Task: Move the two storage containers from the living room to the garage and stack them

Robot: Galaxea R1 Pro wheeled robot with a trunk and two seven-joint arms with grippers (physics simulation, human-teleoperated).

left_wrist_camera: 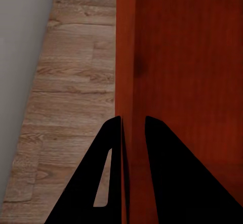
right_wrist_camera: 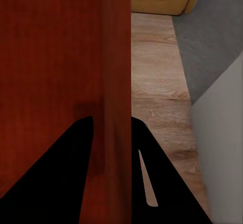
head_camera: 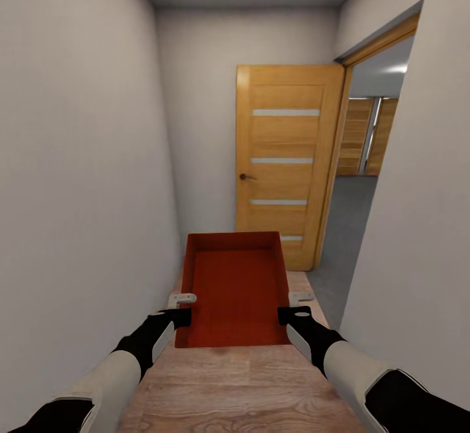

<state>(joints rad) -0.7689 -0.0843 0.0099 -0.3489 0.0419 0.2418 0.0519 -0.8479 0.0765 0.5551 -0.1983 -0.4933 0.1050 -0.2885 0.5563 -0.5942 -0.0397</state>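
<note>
Walls [head_camera: 78,159]: I see plain white, narrow corridor.
Floor [head_camera: 235,387]: light wood planks.
Door [head_camera: 287,159]: wooden, open.
Doorway floor [head_camera: 349,224]: grey beyond.

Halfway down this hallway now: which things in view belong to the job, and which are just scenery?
Job: orange-red ribbed open-top bin; left gripper and right gripper, each clamped on a side wall.
Scenery: open wooden door; white walls; wood-plank floor.

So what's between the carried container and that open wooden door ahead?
Head view: bare wood-plank floor lies between the storage container and the open door; grey concrete floor starts through the doorway at right.
</note>
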